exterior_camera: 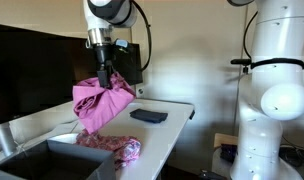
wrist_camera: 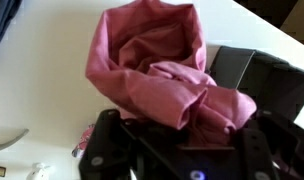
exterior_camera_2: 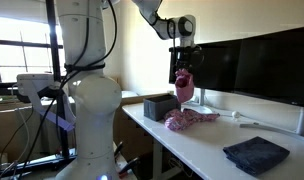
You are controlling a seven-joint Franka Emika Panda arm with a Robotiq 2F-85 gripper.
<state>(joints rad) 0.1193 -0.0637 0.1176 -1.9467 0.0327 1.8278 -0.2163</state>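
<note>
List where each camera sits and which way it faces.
In an exterior view: off the table's end, looking along the white table toward the monitors; the arm's base and the gripper show.
In an exterior view: behind the arm's base, looking across the table toward the monitors; the gripper hangs mid-frame.
Wrist view: looking down past the gripper onto the pink cloth.
Shared: both exterior views show the pink cloth lifted in the shut gripper and a dark cloth on the table.

Daylight from the window (exterior_camera_2: 14,60) behind makes the room bright, though the screens (exterior_camera_2: 262,62) look black. Up close the cloth (wrist_camera: 152,70) is soft and blurred, the table (wrist_camera: 42,90) glared white.
</note>
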